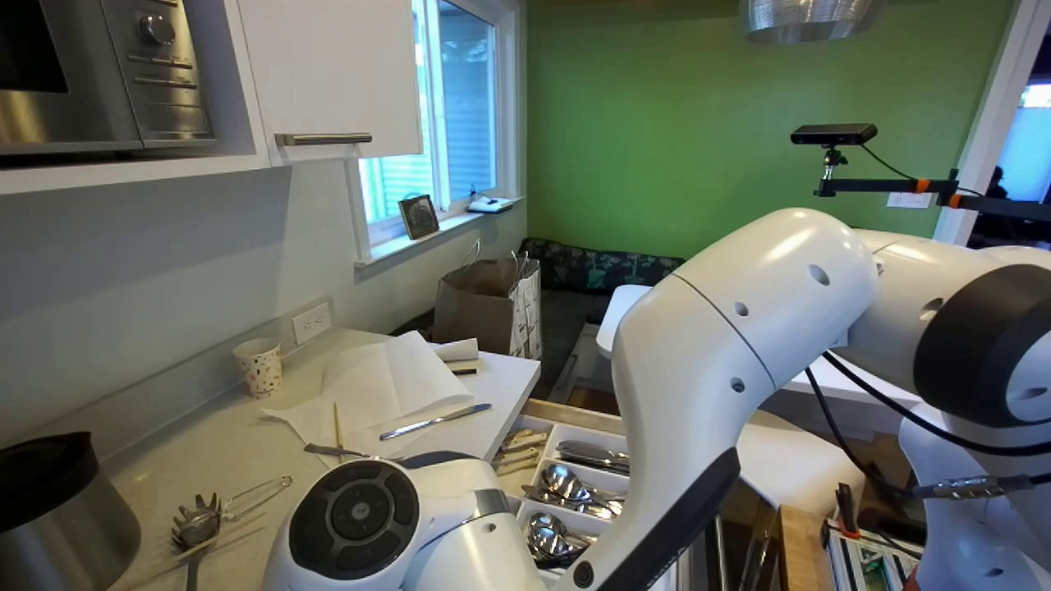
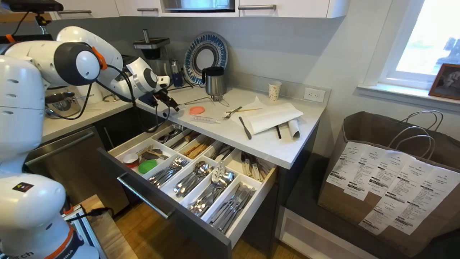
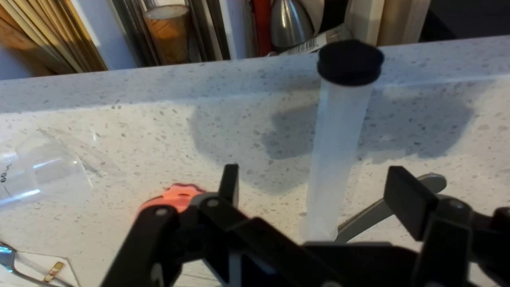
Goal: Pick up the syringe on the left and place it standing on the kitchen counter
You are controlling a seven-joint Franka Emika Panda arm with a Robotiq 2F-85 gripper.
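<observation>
A translucent syringe with a black end lies between my fingers in the wrist view, its black end towards the counter's edge. I cannot tell whether it lies flat or is tilted. My gripper is open, with one finger on each side of it and gaps on both sides. A clear barrel with marks lies farther left, and also shows in an exterior view. The kitchen counter is speckled cream-white. The gripper is low at the counter's edge in an exterior view, where the syringe is mostly hidden.
A coral disc is beside the left finger. A grey handle runs behind the right finger. An open cutlery drawer is below the counter's edge. A fork, white paper, paper cup and steel pitcher stand or lie farther along.
</observation>
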